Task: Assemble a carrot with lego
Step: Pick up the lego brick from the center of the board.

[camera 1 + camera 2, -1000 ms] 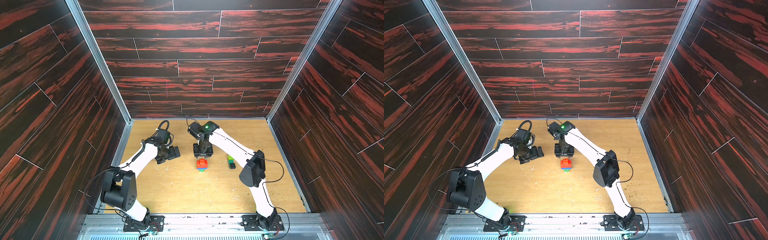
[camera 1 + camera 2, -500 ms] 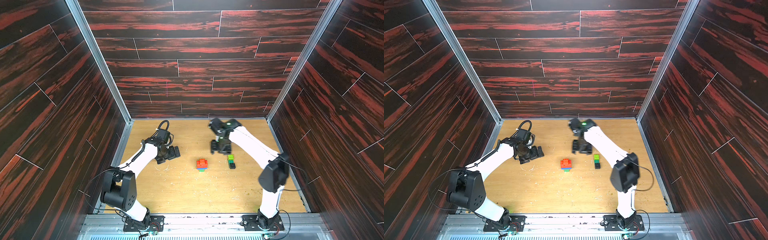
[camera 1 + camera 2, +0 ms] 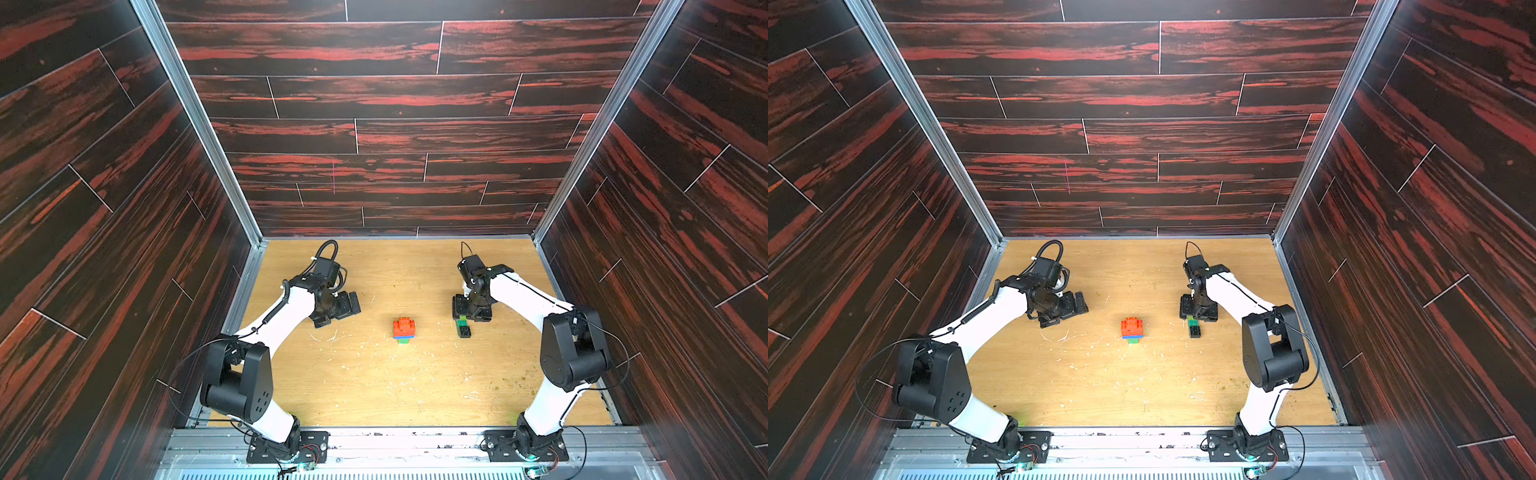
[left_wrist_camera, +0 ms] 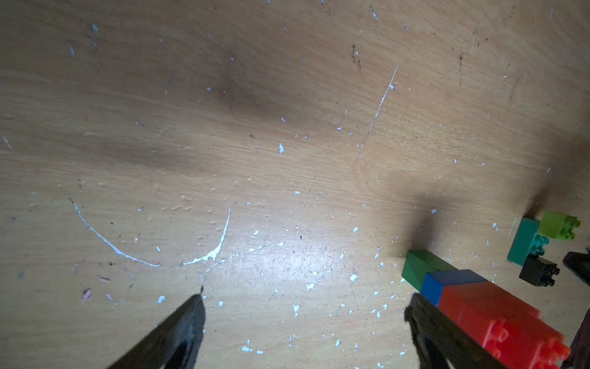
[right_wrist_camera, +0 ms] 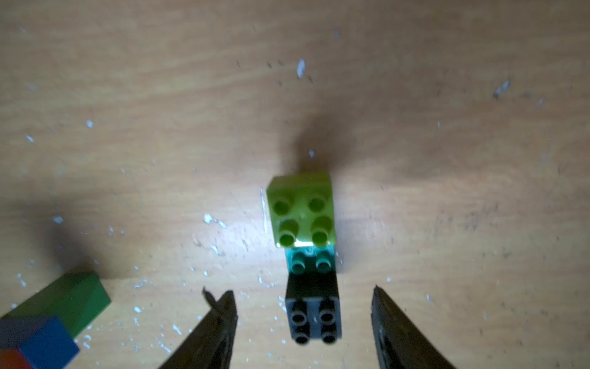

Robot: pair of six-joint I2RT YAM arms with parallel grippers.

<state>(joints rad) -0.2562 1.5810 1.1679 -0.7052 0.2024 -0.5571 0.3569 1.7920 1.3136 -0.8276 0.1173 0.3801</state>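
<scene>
The carrot's lego lies in two separate pieces on the wooden floor. A stack of red bricks on blue and green (image 3: 404,330) (image 3: 1132,329) (image 4: 498,316) rests mid-floor. To its right lies a short row of lime (image 5: 301,212), teal (image 5: 311,262) and black (image 5: 314,314) bricks (image 3: 463,327) (image 3: 1194,327). My right gripper (image 3: 471,313) (image 5: 300,295) hangs open just over that row, with its fingers either side of the black brick and a gap on each side. Left of the red stack, my left gripper (image 3: 347,305) (image 4: 305,300) is wide open and holds nothing.
Dark red panel walls enclose the floor on three sides, with metal rails (image 3: 374,436) along the front edge. The wood is scratched and flecked with white. Bare floor (image 3: 374,386) stretches in front of the bricks.
My right arm has swung from above the red stack over to the lime, teal and black row, and its jaws have opened wider. The left arm has not moved.
</scene>
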